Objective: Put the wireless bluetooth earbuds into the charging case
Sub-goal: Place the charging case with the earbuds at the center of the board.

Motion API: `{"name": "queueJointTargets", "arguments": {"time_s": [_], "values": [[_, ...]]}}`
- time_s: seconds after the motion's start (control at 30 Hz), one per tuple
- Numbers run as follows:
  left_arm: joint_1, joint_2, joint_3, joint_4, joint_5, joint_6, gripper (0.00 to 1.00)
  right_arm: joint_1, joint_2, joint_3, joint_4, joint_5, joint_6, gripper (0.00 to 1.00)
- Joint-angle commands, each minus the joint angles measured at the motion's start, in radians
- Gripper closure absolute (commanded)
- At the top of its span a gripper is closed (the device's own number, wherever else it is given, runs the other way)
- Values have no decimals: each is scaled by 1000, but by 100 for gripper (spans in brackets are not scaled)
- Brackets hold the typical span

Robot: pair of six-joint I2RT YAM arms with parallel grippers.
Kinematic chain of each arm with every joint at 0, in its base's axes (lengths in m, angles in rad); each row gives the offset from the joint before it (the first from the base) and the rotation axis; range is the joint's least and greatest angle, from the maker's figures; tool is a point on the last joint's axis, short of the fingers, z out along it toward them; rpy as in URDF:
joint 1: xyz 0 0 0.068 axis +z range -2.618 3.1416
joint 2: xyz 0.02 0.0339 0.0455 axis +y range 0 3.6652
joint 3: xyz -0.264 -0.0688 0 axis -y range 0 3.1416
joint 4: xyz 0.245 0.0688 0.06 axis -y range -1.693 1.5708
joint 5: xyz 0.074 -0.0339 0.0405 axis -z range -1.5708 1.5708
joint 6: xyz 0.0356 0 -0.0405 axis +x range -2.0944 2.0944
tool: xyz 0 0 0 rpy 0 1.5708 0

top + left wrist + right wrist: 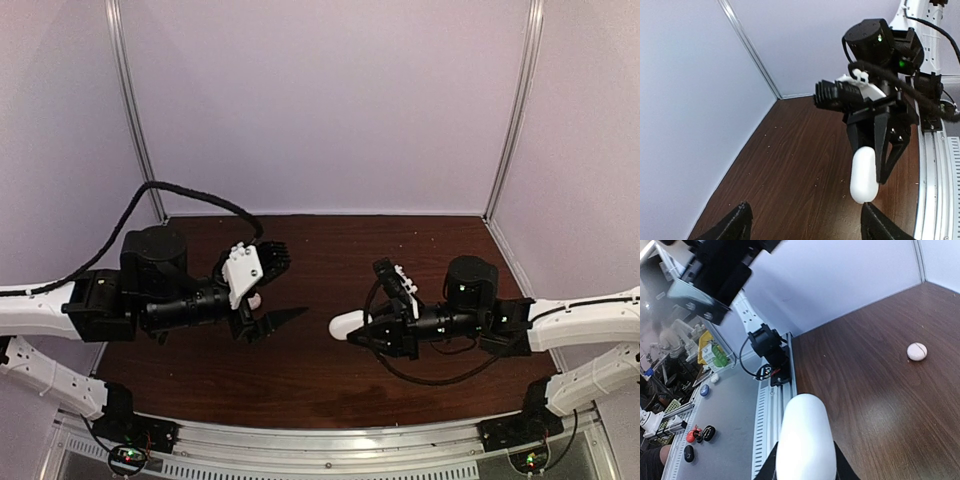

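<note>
Two arms reach toward each other across the middle of the top view, above the dark wooden table (pixel 330 385); the left gripper (pixel 297 286) comes in from the left of the frame with its fingers spread wide and nothing between them; its own camera shows both dark tips far apart at the bottom edge. The right gripper (pixel 363 328) comes in from the right, clamped on the white oval case (pixel 345 324), whose rounded end sticks out past the fingers toward the left arm; a gap of bare wood separates the two grippers.

On the table lies a small round pale piece (pixel 254 299) with a seam across it, showing from above just beside the base of the left fingers; what it is I cannot tell. The earbuds cannot be made out in any view.

A black cable (pixel 190 190) loops from the left arm toward the upper left; pale walls (pixel 320 100) close the table at the back and both sides, and a metal rail (pixel 330 448) runs along the bottom edge; open wood lies at centre and rear.
</note>
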Motion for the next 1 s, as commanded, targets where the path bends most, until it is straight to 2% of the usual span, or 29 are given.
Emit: {"name": "queueJointTargets", "arguments": {"time_s": [0.0, 0.13, 0.43, 0.6, 0.73, 0.97], "values": [[98, -44, -58, 96, -1, -139, 23, -19, 153, 85, -25, 102, 39, 100], [196, -58, -92, 87, 9, -256, 23, -26, 297, 173, -56, 136, 38, 100], [273, -39, -121, 62, -102, -391, 16, -88, 654, 390, -67, 94, 90, 99], [282, -70, -164, 108, -112, -411, 15, -130, 808, 508, -56, 70, 123, 97], [284, -95, -184, 118, -134, -414, 15, -133, 913, 649, -132, 90, 104, 96], [291, -91, -188, 98, -178, -395, 14, -151, 1024, 765, -181, 118, 124, 89]]}}
